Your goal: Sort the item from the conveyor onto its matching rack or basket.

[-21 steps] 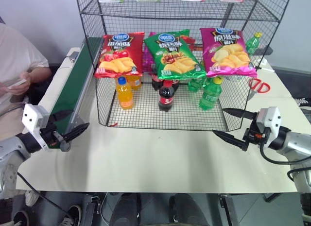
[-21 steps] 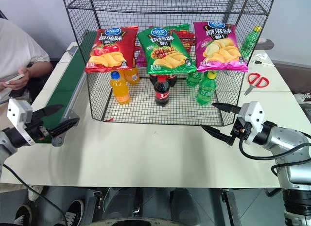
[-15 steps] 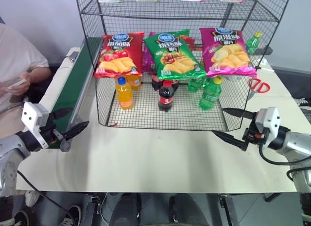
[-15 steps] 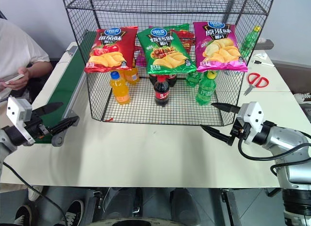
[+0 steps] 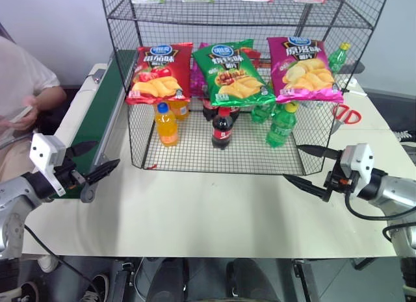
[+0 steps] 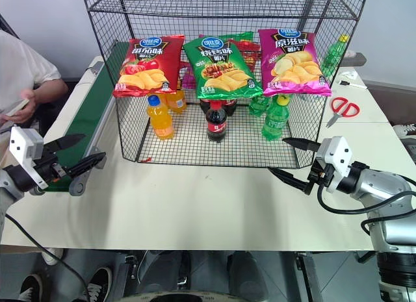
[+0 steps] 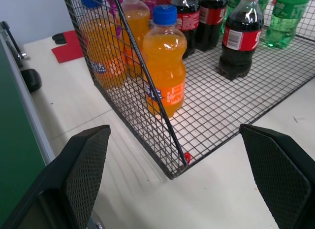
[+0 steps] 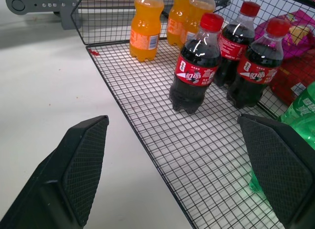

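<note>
plainly, the green crisp bag (image 5: pixel 234 73) lay on a tier of the black wire rack (image 5: pixel 195 10), between a red crisp bag (image 5: pixel 159 71) and a pink-purple crisp bag (image 5: pixel 303 68); each carried a round blue logo, its writing too small to read. below them stood orange soda bottles (image 5: pixel 166 125), cola bottles (image 5: pixel 222 128) with red labels and green bottles (image 5: pixel 281 125). the conveyor (image 5: pixel 97 117) ran along the rack's left side, its dark green belt bare. red-handled scissors (image 5: pixel 345 113) lay on the pale table (image 5: pixel 208 211) to the right. the left wrist view brought out a red card (image 7: pixel 69 48) on the table beyond the rack's corner; the right wrist view gave the white script on the cola labels, unreadable. the left gripper (image 5: pixel 92 158) hovered by the conveyor's near end and the right gripper (image 5: pixel 311 167) by the rack's front right corner, both held level, turned inward, fingers spread wide and empty. a person's hand (image 5: pixel 19 117) showed at the far left.
</note>
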You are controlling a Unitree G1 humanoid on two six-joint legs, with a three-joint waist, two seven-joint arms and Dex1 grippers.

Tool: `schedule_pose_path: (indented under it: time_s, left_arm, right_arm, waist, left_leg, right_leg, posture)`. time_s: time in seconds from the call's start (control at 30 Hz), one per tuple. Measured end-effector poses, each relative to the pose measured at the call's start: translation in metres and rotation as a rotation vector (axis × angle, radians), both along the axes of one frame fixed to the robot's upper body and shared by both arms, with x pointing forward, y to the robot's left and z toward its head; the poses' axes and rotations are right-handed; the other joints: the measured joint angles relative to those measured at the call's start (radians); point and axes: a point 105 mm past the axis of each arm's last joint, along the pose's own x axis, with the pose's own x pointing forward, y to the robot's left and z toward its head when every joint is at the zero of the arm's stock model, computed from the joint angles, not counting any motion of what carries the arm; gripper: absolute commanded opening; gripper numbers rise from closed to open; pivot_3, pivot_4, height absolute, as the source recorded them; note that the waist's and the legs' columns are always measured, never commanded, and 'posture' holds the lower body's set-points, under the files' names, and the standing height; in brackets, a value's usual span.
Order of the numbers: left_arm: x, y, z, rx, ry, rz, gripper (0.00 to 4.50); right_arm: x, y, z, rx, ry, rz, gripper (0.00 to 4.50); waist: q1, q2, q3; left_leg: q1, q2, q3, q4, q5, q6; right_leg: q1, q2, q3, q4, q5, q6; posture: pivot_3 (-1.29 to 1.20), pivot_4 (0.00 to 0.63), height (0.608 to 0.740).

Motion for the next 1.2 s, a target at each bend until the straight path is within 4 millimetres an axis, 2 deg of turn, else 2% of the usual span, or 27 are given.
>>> schedule_pose_path:
  time_s: [0.27,0.63,0.9,1.2]
  left_arm:
    - [0.0,-0.002,-0.001,0.001,0.009,-0.005,4.5]
    - [-0.002,-0.005,-0.008,0.002,0.018,-0.011,4.5]
    - [0.005,-0.006,-0.003,0.02,-0.023,-0.012,4.5]
    - [0.007,-0.007,-0.013,0.038,0.0,-0.024,4.5]
  right_arm:
    - [0.002,0.001,-0.005,-0.018,0.002,0.0,4.38]
    - [0.008,0.001,-0.001,-0.028,-0.018,0.003,4.38]
    - [0.013,0.0,0.0,-0.047,-0.035,0.001,4.38]
    - [0.012,-0.001,-0.002,-0.057,-0.033,0.005,4.38]
  waist:
    - [0.0,0.0,0.0]
    - [0.0,0.0,0.0]
    - [0.0,0.0,0.0]
    - [0.0,0.0,0.0]
  left_leg:
    - [0.0,0.0,0.0,0.0,0.0,0.0]
    - [0.0,0.0,0.0,0.0,0.0,0.0]
    - [0.0,0.0,0.0,0.001,0.0,0.0]
    - [0.0,0.0,0.0,0.001,0.0,0.0]
  right_leg:
    - [0.0,0.0,0.0,0.0,0.0,0.0]
    - [0.0,0.0,0.0,0.001,0.0,0.0]
    - [0.0,0.0,0.0,0.001,0.0,0.0]
    - [0.0,0.001,0.0,0.001,0.0,0.0]
  posture:
    - [0.0,0.15,0.739]
    - [0.0,0.15,0.739]
    - [0.0,0.15,0.739]
    - [0.0,0.15,0.739]
